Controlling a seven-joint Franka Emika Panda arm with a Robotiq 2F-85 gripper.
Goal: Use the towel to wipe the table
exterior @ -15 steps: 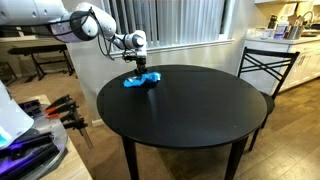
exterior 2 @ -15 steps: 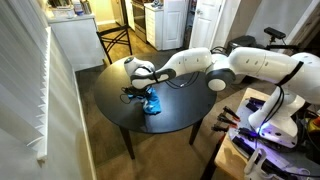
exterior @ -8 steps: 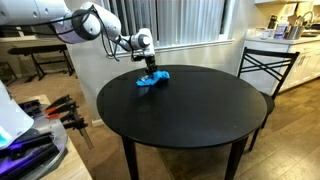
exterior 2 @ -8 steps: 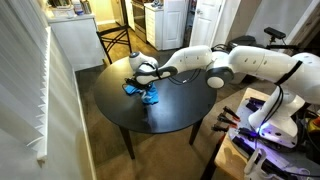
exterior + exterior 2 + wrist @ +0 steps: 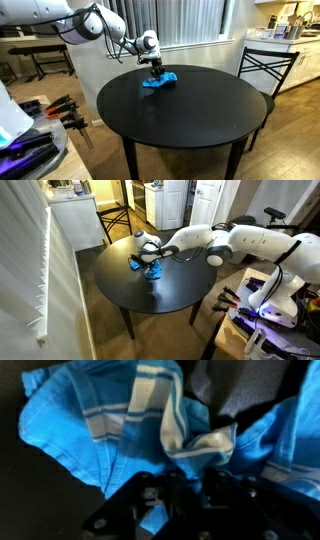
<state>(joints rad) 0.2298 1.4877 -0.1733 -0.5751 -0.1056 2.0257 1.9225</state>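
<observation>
A blue towel with white stripes (image 5: 160, 81) lies crumpled on the round black table (image 5: 190, 115) near its far edge; it also shows in the exterior view from the side (image 5: 146, 267). My gripper (image 5: 155, 70) points down onto the towel and is shut on a fold of it. In the wrist view the towel (image 5: 110, 410) fills most of the frame, and the dark fingers (image 5: 185, 478) pinch a white-striped fold of it against the table.
A black metal chair (image 5: 265, 66) stands at the table's far right side. A window with blinds (image 5: 180, 20) is behind the table. My wooden stand is beside the table. Kitchen cabinets and a counter (image 5: 75, 220) are further back.
My gripper has dragged the towel across the table along its far edge, to the right in one exterior view, away from the camera in the other. The grip on the towel is unchanged.
</observation>
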